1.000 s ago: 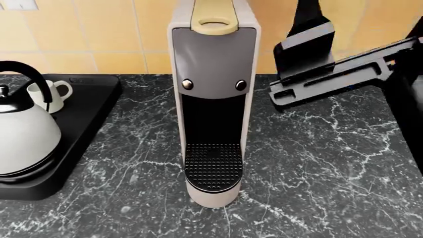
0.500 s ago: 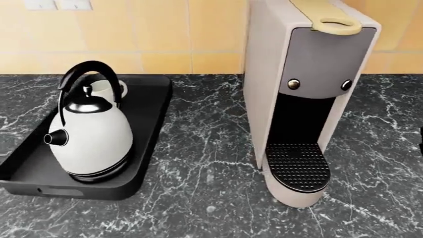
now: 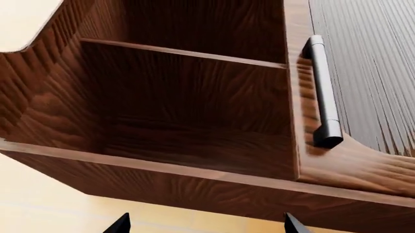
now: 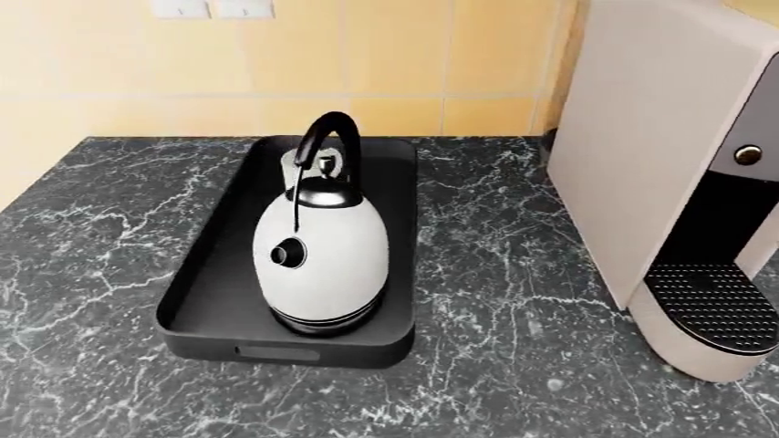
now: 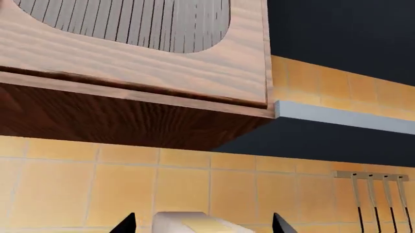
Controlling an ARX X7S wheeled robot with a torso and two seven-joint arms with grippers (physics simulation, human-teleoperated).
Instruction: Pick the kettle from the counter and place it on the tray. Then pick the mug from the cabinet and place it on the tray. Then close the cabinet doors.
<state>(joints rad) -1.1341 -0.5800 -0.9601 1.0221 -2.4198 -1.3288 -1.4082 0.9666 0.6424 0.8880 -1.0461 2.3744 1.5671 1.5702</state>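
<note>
The white kettle (image 4: 323,260) with its black arched handle stands upright inside the black tray (image 4: 201,283) on the dark marble counter (image 4: 487,274). A cream mug (image 4: 295,164) shows behind the kettle at the tray's far end, mostly hidden by it. Neither arm appears in the head view. My left gripper (image 3: 206,226) is open and empty, just below the open cabinet (image 3: 188,121), whose visible compartment holds nothing. My right gripper (image 5: 204,225) is open and empty beneath a ribbed cabinet door (image 5: 129,29).
A tall beige coffee machine (image 4: 663,173) stands on the counter right of the tray; its top (image 5: 194,224) shows between my right fingertips. A black bar handle (image 3: 322,92) is on the ribbed door beside the open compartment. Utensils hang on a wall rail (image 5: 376,194).
The head view has swung left: the tray with kettle and mug went from the left edge to the middle, the coffee machine slid to the right edge, and the right arm left view.
</note>
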